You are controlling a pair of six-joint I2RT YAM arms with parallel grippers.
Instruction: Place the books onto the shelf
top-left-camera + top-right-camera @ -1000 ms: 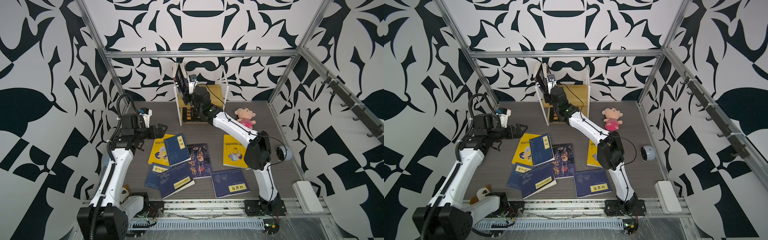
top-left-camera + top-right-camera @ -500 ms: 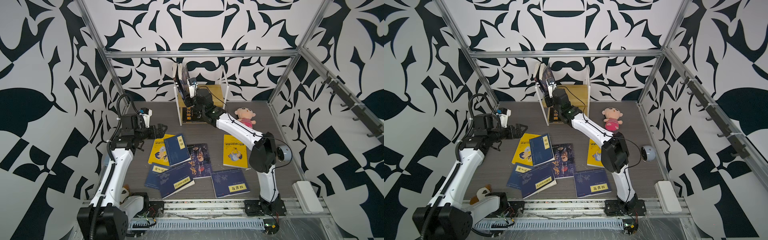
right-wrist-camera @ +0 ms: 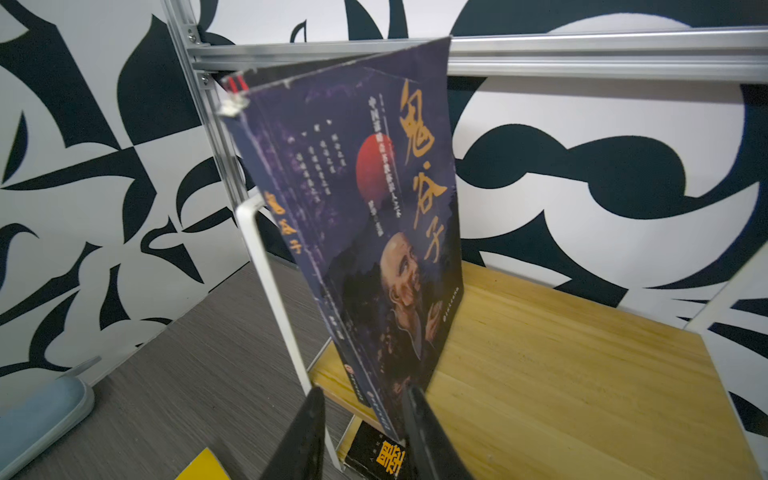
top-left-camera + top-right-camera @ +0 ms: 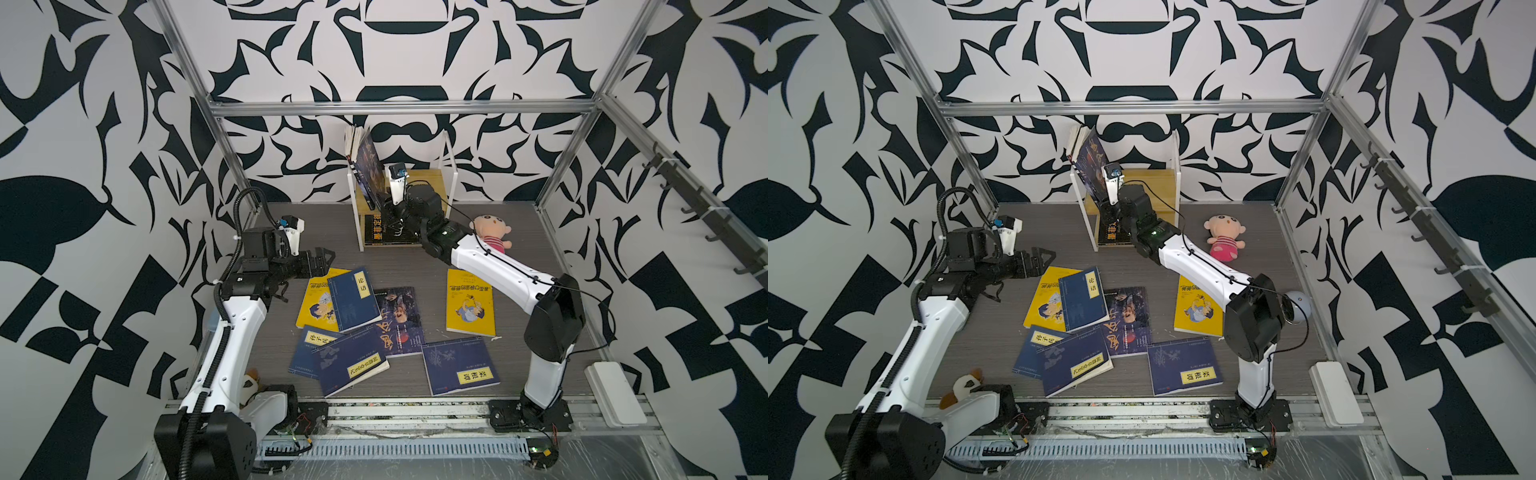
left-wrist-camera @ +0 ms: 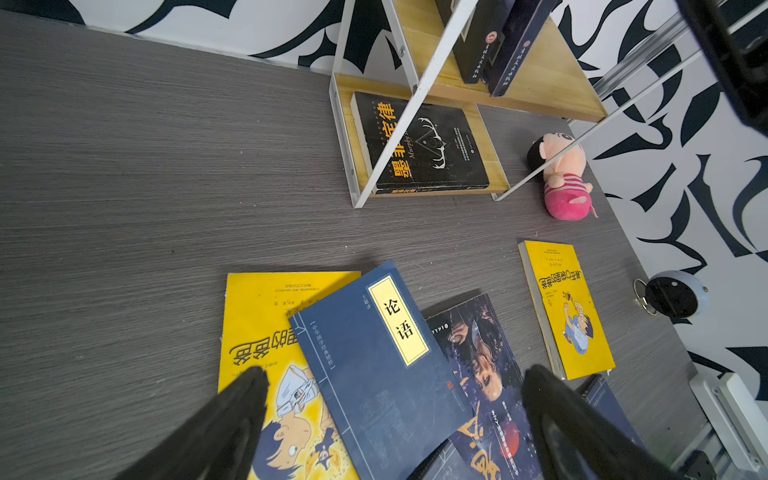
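**Spotter:** Your right gripper (image 3: 362, 390) straddles the bottom corner of the dark book with gold calligraphy (image 3: 374, 208). It leans at the left end of the shelf's (image 4: 436, 180) upper board. I cannot tell whether you're clamping it.

**Operator:** How far along?

**Spotter:** Three are shelved: that one, an upright book (image 5: 473, 41) beside it, and a black book (image 5: 428, 145) flat on the lower board. Seven books lie on the table (image 4: 316, 224). Your left gripper (image 5: 395, 372) hovers wide open by them.

**Operator:** What changed in the last second?

**Spotter:** Your right elbow has swung outward and the wrist has eased back slightly. Nothing else has moved.
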